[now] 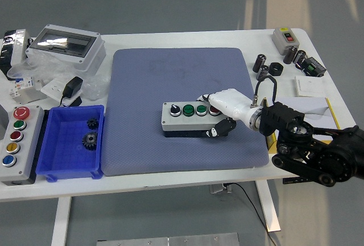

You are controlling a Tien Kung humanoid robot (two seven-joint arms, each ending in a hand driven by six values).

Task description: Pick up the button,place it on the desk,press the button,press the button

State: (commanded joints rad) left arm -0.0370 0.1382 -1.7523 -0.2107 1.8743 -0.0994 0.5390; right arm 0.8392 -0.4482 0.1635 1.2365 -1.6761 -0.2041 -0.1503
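In the head view, a grey rectangular push-button box (190,117) with a black base is seen lying flat on the blue-grey padded mat (142,81) that covers the middle of the white bench (187,180). Its top carries a black selector knob, two green buttons and a red button in a row. The right robot hand (219,113), white-shelled with black fingertips, is clamped on the right end of the box: the palm lies over the red button end, and the thumb is curled against the near side. The left robot hand is not shown.

The box appears to be set down, so the placing step is judged nearly complete. For this step to be done well, the fingers should be opened without dragging the box, and the hand lifted clear before one fingertip is brought straight down on a single button, so that neighbouring buttons are not touched. A light box may slide under an oblique push.

At the left of the bench, a blue plastic bin (57,172) holding two dark gears is seen, and beside it a second grey control box (12,138) with red, green, yellow and blue buttons
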